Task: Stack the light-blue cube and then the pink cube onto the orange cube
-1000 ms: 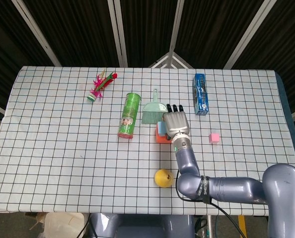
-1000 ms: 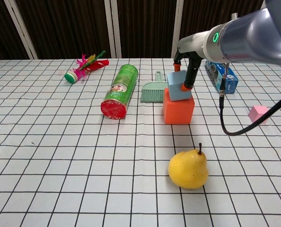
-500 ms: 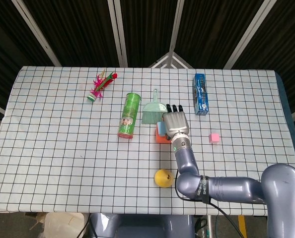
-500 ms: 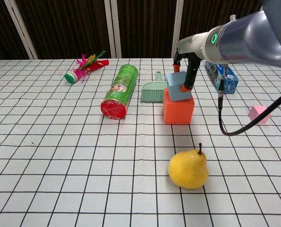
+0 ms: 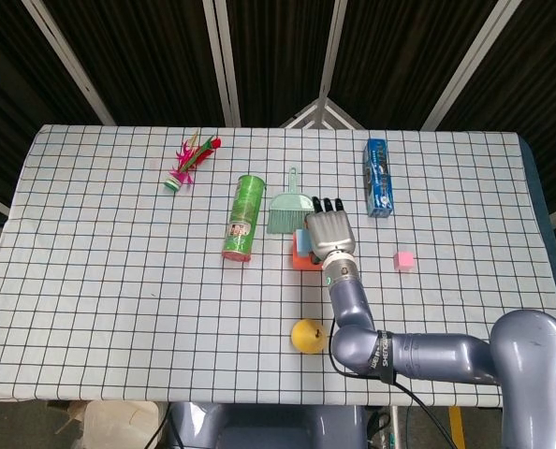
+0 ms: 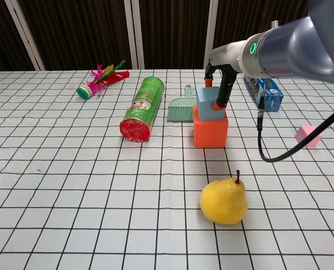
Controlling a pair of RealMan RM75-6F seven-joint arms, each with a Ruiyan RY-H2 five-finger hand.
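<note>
We see our right arm [image 5: 418,357] in glossy silver-grey, rounded segments split by a black band with white lettering. A green ring light [image 6: 253,48] glows on it. The right hand [image 5: 329,232] is silver with black fingers [image 6: 220,93] tipped orange, and a black cable [image 6: 266,145] loops beneath.

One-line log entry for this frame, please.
right hand holds blue cube | blue cube on orange cube | pink cube untouched | left hand unseen

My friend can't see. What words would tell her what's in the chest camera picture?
The right hand holds a light-blue cube on top of an orange cube on a checked table. A pink cube waits at the right, a yellow pear sits in front, and a green can lies to the left.
</note>
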